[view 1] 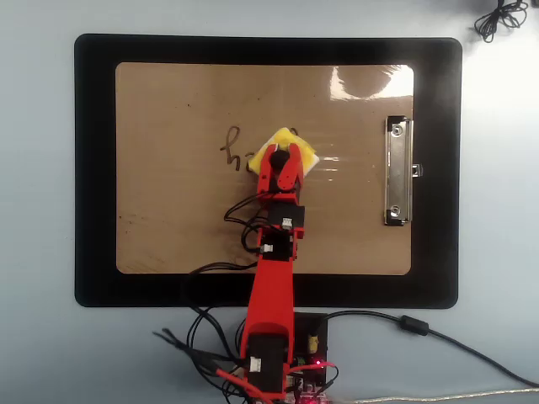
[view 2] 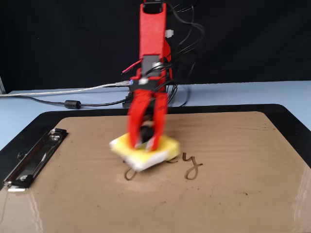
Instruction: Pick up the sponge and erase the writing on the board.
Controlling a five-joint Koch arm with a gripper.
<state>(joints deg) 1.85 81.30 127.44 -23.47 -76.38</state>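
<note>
Overhead view has the sponge (view 1: 290,150) sitting mid-board, right on top of the writing (view 1: 238,151), with the gripper (view 1: 280,162) jaws pinched onto it from above, pressing it flat so it can rub the marker off. Only a couple of letters show on the board (view 1: 168,219), which lies on a black mat (view 1: 93,168).

A: Overhead view: straight down from above, whole board (view 1: 168,219) in frame, arm base at the bottom edge, metal clip (view 1: 397,171) at right.

B: Fixed view: low and close at the board's (view 2: 252,160) far side, facing the arm base, clip (view 2: 32,158) at left. Same board and writing (view 2: 187,165) in both, just flipped.
</note>
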